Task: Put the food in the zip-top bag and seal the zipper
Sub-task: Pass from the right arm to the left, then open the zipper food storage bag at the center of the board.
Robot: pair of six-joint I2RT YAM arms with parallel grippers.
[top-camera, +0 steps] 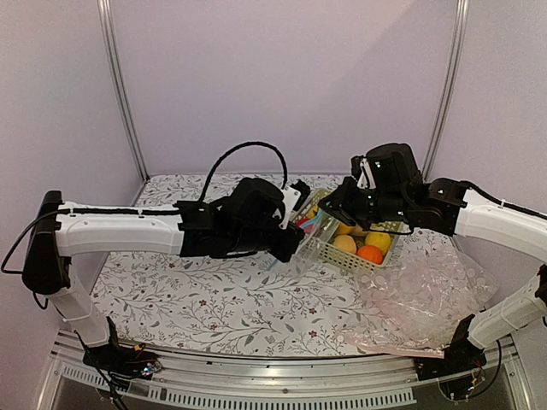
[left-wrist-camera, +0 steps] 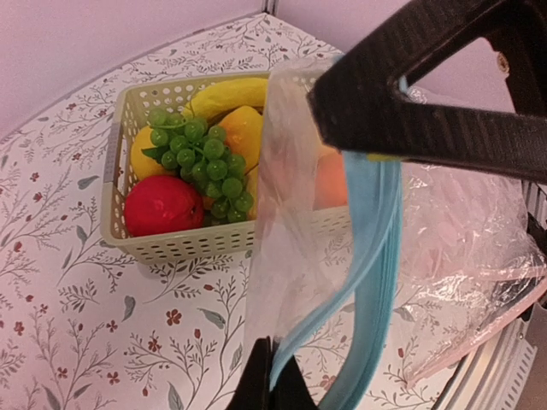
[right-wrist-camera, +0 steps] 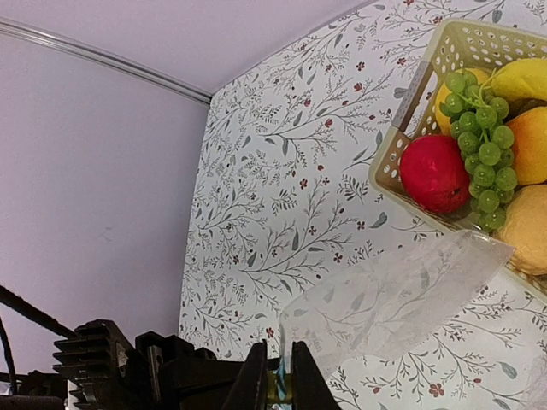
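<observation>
The zip-top bag (left-wrist-camera: pixel 295 222) hangs above the table, stretched between both grippers. Its light blue zipper (left-wrist-camera: pixel 372 248) runs from my left gripper (left-wrist-camera: pixel 272 346), shut on one end, up to the right gripper's black fingers (left-wrist-camera: pixel 410 120). In the right wrist view my right gripper (right-wrist-camera: pixel 279 346) is slightly open around the blue strip, and the clear bag (right-wrist-camera: pixel 402 290) trails toward the basket. The food lies in the basket (left-wrist-camera: pixel 171 243): a rounded yellow fruit (left-wrist-camera: pixel 141 154) and an orange-yellow one (left-wrist-camera: pixel 244 132). From above, the left gripper (top-camera: pixel 293 232) and right gripper (top-camera: pixel 329 207) meet beside the basket (top-camera: pixel 325 249).
The basket also holds green grapes (left-wrist-camera: pixel 201 162), a red fruit (left-wrist-camera: pixel 162 205) and a banana-shaped fruit (left-wrist-camera: pixel 226 94). A large crumpled pinkish clear sheet (top-camera: pixel 427 295) lies at the front right. The table has a floral cloth (top-camera: pixel 214 299).
</observation>
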